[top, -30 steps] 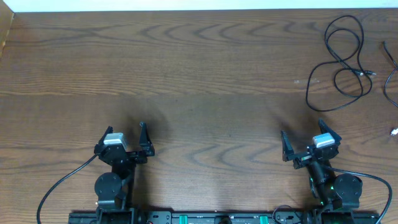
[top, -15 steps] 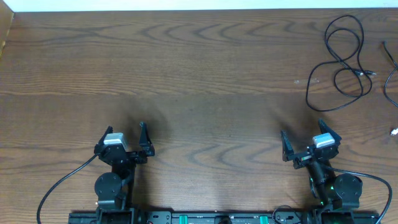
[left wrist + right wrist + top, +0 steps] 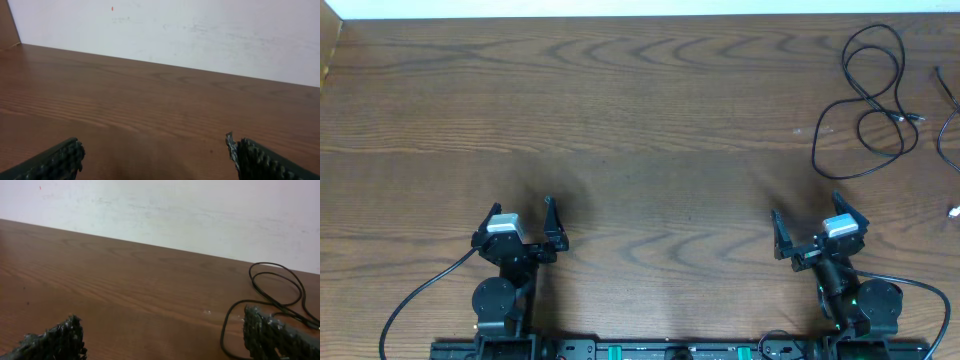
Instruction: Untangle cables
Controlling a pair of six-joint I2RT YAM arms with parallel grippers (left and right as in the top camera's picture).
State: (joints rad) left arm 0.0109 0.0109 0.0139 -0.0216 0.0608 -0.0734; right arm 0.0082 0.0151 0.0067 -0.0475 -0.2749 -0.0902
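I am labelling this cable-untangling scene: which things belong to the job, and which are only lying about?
Job: looped black cable; second thin cable, cut off at the right edge.
Not the job: thick black arm cables; wooden table; white wall.

Wide-spread jaws frame the wooden table (image 3: 150, 110) and white wall (image 3: 210, 35).

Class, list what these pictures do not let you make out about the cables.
- Overhead: the edge cable is cut off by the right frame edge, so its extent is unknown.
- Overhead: the plug on the black cable is too small to identify.
- Right wrist: the black cable runs behind a finger of the right gripper and off the frame.
- Left wrist: shows no cable.
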